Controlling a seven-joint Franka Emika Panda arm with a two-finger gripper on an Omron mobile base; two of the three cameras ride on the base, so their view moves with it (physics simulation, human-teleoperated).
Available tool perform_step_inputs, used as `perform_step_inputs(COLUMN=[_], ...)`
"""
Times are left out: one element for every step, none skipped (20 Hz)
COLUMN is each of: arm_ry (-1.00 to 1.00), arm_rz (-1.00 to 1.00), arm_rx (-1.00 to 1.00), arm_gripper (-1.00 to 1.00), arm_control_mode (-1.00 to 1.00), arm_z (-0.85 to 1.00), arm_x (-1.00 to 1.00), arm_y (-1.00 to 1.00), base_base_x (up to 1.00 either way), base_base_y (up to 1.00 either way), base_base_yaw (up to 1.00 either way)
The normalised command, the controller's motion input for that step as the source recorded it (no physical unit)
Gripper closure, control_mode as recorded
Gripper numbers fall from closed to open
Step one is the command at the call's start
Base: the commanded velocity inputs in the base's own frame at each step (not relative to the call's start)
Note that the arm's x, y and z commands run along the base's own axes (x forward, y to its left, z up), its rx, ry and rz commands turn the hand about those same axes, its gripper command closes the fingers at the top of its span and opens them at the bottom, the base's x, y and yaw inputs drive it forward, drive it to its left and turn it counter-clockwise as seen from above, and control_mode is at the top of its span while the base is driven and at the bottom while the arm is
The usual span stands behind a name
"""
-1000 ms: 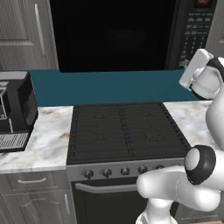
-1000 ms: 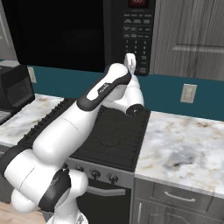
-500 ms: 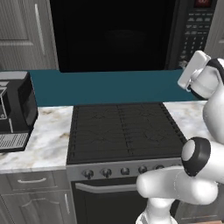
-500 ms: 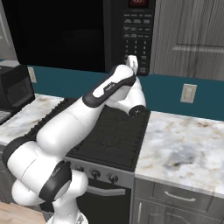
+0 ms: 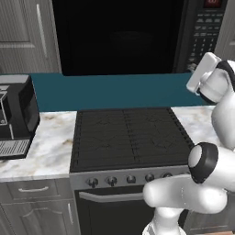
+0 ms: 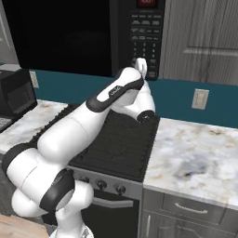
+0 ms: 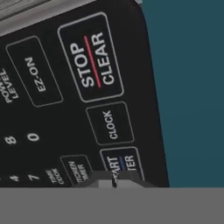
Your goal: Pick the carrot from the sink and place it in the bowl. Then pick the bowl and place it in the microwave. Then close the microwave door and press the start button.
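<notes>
Teal backsplash (image 5: 114, 89), marbled countertop (image 6: 195, 153), black stove (image 5: 128, 137), grey cabinets (image 6: 200, 37), wall outlet (image 6: 200, 99)

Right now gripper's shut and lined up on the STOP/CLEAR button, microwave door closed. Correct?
Not quite. In the hand view the shut gripper sits at the start button, with the STOP/CLEAR button farther along the keypad, past CLOCK. The rest holds: the microwave door is closed.

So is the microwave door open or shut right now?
Shut: the microwave door lies flat across the microwave front, flush beside the keypad.
</notes>
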Motion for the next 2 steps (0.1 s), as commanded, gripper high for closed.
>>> perform_step_inputs(arm_ry=[0.0,-0.01], arm_rz=[0.0,0.0], arm_rx=[0.0,0.0], arm_gripper=[1.0,1.0], arm_control_mode=[-1.0,-1.0], arm_z=[-0.24,-0.25], arm_x=[0.06,0.0], arm_y=[0.0,0.0], base_base_x=[0.0,0.0], base_base_y=[0.0,0.0], base_base_yaw=[0.0,0.0])
